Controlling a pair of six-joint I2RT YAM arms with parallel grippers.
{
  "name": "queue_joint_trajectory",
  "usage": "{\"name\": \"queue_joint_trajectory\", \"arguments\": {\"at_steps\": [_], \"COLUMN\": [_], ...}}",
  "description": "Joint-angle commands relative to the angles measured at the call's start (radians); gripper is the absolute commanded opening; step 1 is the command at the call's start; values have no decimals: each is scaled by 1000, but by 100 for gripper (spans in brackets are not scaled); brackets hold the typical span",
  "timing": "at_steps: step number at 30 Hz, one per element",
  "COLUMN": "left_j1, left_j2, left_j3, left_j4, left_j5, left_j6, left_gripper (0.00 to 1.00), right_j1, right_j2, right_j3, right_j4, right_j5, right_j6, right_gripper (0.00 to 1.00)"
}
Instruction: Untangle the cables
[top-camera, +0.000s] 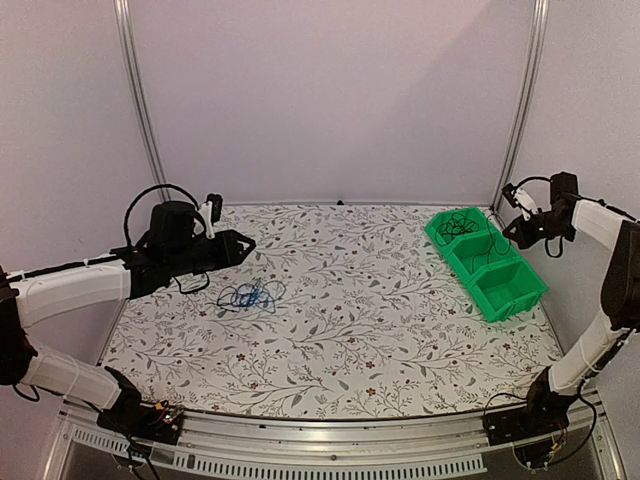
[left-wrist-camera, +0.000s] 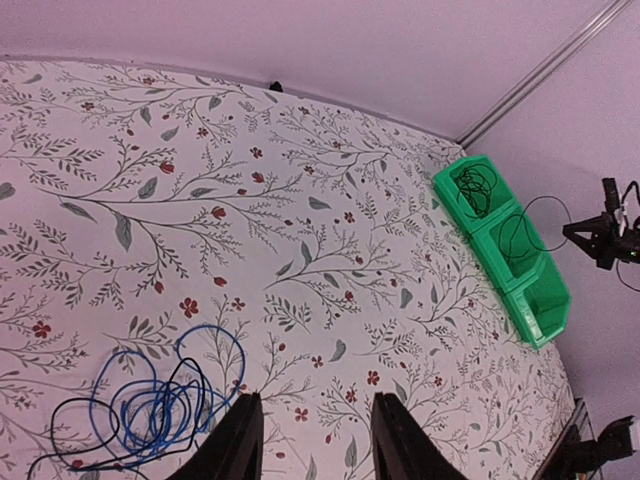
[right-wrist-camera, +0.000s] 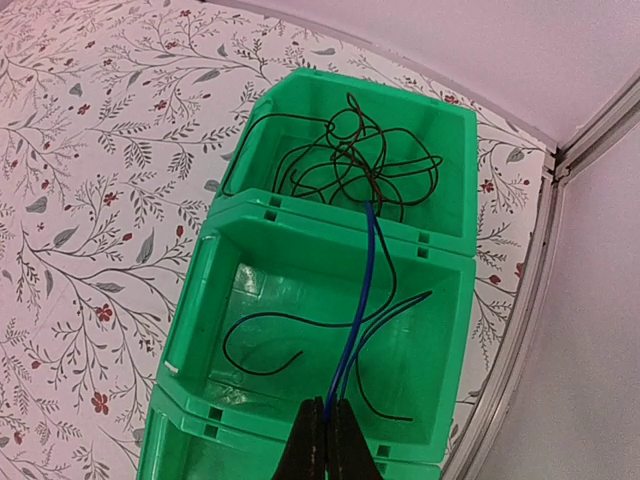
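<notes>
Right wrist view: right gripper (right-wrist-camera: 325, 440), cut off at the bottom edge, pinches a blue cable (right-wrist-camera: 361, 300) over green bins (right-wrist-camera: 190, 310); left gripper (left-wrist-camera: 315, 440), out of this view, stands partly open. Left wrist view crops the tangle (left-wrist-camera: 150, 415) at lower left.

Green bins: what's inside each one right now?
Far bin: a black cable tangle. Middle bin: loose black strands, with a blue cable running to the right gripper. Near bin looks bare; its floor is partly hidden.

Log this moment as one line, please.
left gripper open, clear of blue-black tangle | right gripper shut on cable over green bins | tangle not yet separated
</notes>
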Motion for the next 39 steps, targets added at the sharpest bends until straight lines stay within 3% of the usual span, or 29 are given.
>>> {"name": "queue_joint_trajectory", "arguments": {"at_steps": [1, 10, 23, 34, 39], "left_j1": [-12, -12, -11, -7, 1], "left_j2": [8, 29, 37, 51, 55], "left_j3": [-12, -17, -45, -63, -58], "left_j4": [17, 28, 42, 35, 17], "left_j5": [-7, -5, -15, -32, -36], "left_j6": [0, -1, 8, 33, 45], "left_gripper": [36, 36, 37, 37, 37], "right_j1": [-3, 8, 124, 172, 190], "right_j2": [50, 194, 341, 438, 450], "right_j3": [31, 151, 289, 336, 392], "right_j4": [-71, -157, -261, -302, -357], "right_j5": [8, 61, 256, 327, 340], "right_j6": [-66, -104, -178, -176, -155], "right_gripper": [0, 0, 0, 0, 12]}}
